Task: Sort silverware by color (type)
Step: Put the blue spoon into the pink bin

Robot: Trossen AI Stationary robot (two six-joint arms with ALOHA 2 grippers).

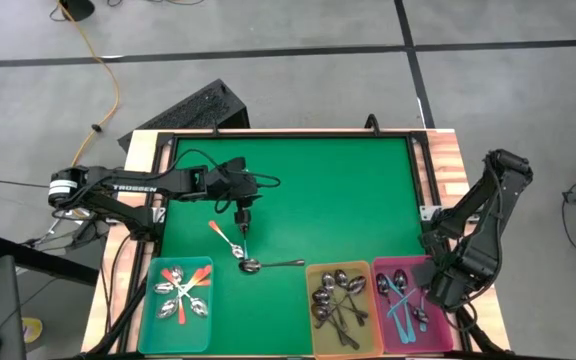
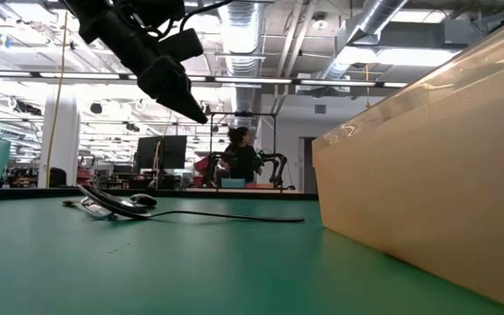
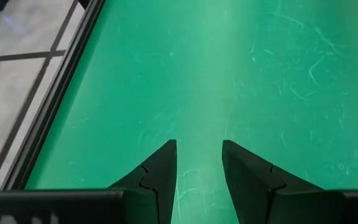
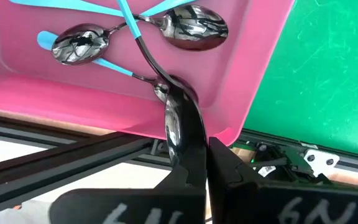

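A green table with wooden side edges carries three loose spoons near its centre: an orange-handled spoon and, at its four o'clock, a dark spoon, with a blue-handled spoon beside them. Along the six o'clock edge sit a teal bin, yellow bin and pink bin.

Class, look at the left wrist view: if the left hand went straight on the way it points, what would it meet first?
Probably the bare green mat: nothing lies between the left hand and it in that view, though depth is unclear.
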